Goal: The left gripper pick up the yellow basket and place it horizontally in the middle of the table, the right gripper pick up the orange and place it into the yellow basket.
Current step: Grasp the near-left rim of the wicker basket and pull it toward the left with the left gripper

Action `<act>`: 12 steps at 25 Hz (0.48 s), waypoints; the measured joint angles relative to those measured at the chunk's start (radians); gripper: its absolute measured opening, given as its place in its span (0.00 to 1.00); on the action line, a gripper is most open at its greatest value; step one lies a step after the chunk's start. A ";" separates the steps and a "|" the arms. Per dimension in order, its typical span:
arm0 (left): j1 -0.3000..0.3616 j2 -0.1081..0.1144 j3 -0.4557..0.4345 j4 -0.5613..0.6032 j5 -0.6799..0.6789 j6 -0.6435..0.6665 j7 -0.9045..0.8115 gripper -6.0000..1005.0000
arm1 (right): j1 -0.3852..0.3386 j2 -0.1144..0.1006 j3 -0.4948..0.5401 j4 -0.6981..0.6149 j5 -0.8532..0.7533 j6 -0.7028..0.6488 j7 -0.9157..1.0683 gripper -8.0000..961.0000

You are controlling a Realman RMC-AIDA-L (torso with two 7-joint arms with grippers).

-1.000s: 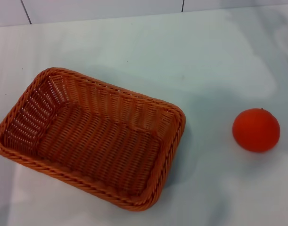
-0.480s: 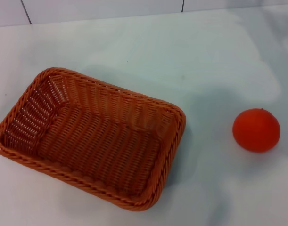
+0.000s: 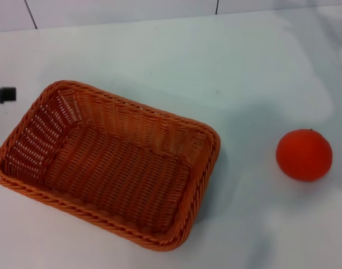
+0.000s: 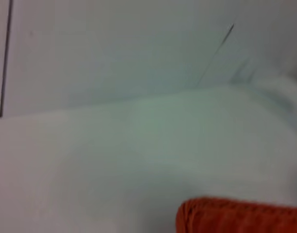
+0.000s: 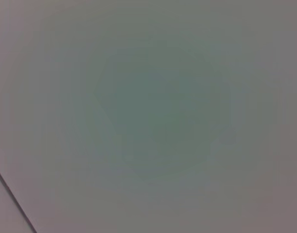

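Observation:
The yellow basket (image 3: 106, 165), an orange-brown woven rectangle, lies askew on the left half of the white table (image 3: 176, 61) and is empty. The orange (image 3: 304, 154) rests on the table to its right, apart from it. The tip of my left gripper (image 3: 3, 94) shows as a small black bar at the left edge, just beyond the basket's far-left corner. The left wrist view shows a corner of the basket's rim (image 4: 240, 217). My right gripper is out of view; its wrist view shows only bare wall.
A tiled wall with dark seams (image 3: 29, 12) runs along the table's far edge. Bare tabletop lies between the basket and the orange and behind both.
The tip of my left gripper has come into the head view at the left edge. The basket and the orange have not moved.

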 joint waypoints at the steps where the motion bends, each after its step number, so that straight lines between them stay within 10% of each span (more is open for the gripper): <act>1: -0.011 -0.007 0.027 0.033 0.047 0.007 -0.041 0.84 | 0.001 0.001 0.000 0.000 0.000 0.003 0.000 0.98; 12: -0.138 -0.063 0.114 0.060 0.326 0.017 -0.185 0.82 | 0.008 0.002 0.014 0.000 0.000 0.021 -0.002 0.98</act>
